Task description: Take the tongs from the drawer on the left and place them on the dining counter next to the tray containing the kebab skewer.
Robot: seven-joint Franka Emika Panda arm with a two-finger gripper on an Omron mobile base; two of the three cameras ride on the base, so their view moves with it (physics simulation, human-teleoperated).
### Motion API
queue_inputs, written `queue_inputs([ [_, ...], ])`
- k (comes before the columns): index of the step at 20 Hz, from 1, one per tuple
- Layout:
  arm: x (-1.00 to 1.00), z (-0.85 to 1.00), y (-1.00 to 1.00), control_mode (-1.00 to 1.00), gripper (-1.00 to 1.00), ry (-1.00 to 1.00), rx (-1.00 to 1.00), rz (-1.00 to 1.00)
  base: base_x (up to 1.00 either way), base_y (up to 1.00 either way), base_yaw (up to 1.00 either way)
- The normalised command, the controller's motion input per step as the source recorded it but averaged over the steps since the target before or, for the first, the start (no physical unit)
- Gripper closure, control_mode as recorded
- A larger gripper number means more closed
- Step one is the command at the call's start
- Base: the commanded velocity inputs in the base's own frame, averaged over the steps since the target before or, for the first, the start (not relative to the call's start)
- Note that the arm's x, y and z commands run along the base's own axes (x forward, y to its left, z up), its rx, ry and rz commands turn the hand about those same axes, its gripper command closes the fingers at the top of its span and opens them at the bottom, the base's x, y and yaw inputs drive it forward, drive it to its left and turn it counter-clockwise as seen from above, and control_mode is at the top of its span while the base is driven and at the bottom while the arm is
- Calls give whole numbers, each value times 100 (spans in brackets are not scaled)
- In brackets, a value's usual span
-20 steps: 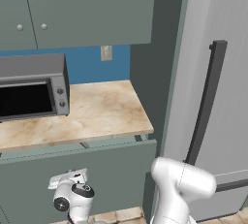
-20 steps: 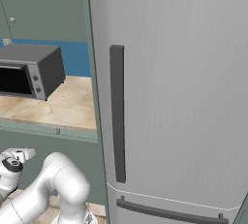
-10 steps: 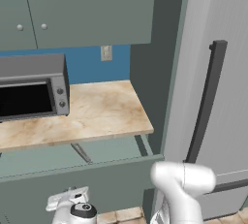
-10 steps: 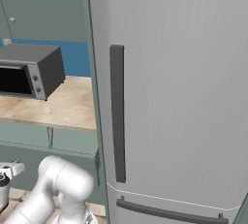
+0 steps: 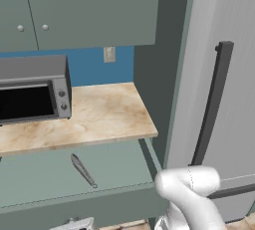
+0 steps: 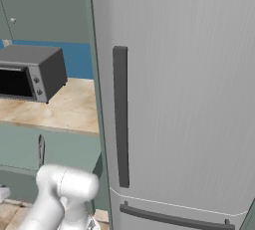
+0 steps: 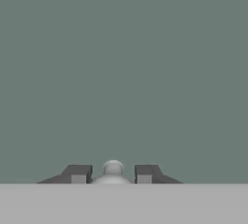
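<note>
- The tool (image 7: 112, 174) is closing its two fingers on the knob (image 7: 113, 168) of the drawer (image 5: 74, 174).
- The tongs (image 5: 83, 170) are lying inside the open drawer.

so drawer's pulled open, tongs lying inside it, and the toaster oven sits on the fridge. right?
Not quite: the toaster oven sits on the beige counter left of the fridge, not on it, as the left base view shows. The rest holds: the drawer is pulled open under that counter, with the tongs lying inside.
</note>
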Motion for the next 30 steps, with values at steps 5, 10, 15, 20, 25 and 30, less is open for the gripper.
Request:
queue_inputs([
  [5, -100, -14, -17, -100, 100, 0, 0, 0, 0, 0, 0],
  [10, -96, -1, -15, -100, -100, 0, 0, 0, 0, 0, 0],
  [15, -100, 21, -20, -100, -100, 0, 3, 0, 0, 0, 0],
  [20, -92, 99, -2, -100, -100, 0, 3, 0, 0, 0, 0],
  [25, -77, 100, 0, -100, -100, 0, 3, 0, 0, 0, 0],
  [30, -24, 100, -1, -100, -100, -7, 3, -1, 0, 0, 0],
])
